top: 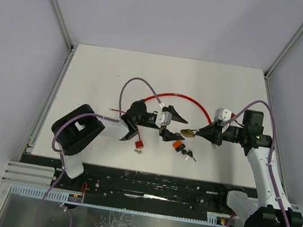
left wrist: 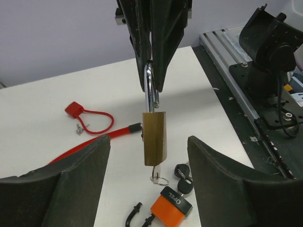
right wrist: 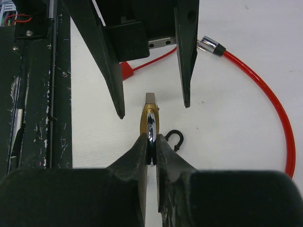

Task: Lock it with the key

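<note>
The top camera shows the right gripper (top: 204, 134) reaching toward the middle of the white table (top: 112, 73) with the brass padlock (top: 188, 132) in its grasp, the lock's body pointing at the left arm. The left gripper (top: 172, 125) faces it with its jaws spread wide, one finger on either side of the lock's free end. A red cable (top: 171, 96) arcs behind both grippers. In front of them lie an orange padlock (top: 178, 146), a bunch of black-headed keys (top: 190, 154) just beside it, and a small red padlock (top: 139, 145) further left.

In the left wrist view, the right gripper (left wrist: 151, 78) is clamped on the silver shackle (left wrist: 149, 94). The brass padlock (left wrist: 155, 137) sits between the two fingers of the left gripper (left wrist: 147, 142), with a clear gap on each side and touching neither. A small silver piece with a ring (left wrist: 157, 178) sticks out of the body's free end. It is probably a key seated in the keyhole, though the view is too tight to be sure. The orange padlock (left wrist: 173, 208) and the black-headed keys (left wrist: 182, 177) lie on the table beyond it.

In the right wrist view, the right gripper (right wrist: 150, 144) is pinched narrow on the shackle (right wrist: 150, 127), with the brass padlock (right wrist: 149, 106) projecting past the fingertips. The left gripper (right wrist: 154, 109) stands open around it. A black hook (right wrist: 174, 138) lies on the table just beside the lock, and the red cable (right wrist: 279, 109) curves off to the side.
</note>
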`<state>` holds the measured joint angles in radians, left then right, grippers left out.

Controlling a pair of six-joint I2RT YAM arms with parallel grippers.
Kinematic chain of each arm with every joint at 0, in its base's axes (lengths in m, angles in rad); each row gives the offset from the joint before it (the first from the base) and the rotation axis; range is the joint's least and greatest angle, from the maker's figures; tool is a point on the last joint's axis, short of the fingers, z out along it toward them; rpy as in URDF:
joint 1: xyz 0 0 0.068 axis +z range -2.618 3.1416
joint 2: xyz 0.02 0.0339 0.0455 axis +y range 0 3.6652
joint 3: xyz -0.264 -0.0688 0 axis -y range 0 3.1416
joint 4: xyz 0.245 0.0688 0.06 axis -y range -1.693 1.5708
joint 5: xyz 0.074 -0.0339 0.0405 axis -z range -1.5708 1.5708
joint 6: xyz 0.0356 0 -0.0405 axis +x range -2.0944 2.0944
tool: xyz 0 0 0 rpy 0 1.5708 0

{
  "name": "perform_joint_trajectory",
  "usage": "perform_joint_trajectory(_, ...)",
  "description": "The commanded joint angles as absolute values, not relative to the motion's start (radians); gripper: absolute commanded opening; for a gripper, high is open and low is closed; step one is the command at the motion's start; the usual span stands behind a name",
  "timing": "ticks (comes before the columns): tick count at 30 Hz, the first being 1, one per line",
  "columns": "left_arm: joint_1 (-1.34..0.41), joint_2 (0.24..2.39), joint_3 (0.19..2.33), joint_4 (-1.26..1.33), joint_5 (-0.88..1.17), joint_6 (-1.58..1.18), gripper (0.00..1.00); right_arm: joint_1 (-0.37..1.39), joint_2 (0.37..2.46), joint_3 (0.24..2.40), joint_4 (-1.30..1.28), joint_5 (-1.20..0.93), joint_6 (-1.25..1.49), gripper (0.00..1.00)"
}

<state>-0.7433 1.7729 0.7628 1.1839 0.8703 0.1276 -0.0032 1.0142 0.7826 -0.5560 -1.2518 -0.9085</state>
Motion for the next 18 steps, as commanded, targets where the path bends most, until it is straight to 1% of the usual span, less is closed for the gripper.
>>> perform_joint_trajectory(1, -0.753, 1.81, 0.81, 1.153, 0.913, 0.13, 0.62, -0.009, 0.985, 0.831, -0.529, -1.337, -0.907, 0.0)
perform_joint_trajectory(6, -0.762, 1.831, 0.836, 1.13, 0.936, 0.123, 0.58, -0.009, 0.986, 0.83, -0.528, -1.337, -0.91, 0.0)
perform_joint_trajectory(11, -0.766, 1.847, 0.861, 1.095, 0.925, 0.125, 0.51, -0.009, 0.989, 0.828, -0.528, -1.339, -0.91, 0.0)
perform_joint_trajectory(18, -0.774, 1.858, 0.876, 1.087, 0.908, 0.123, 0.47, -0.009, 0.991, 0.827, -0.527, -1.342, -0.91, 0.0)
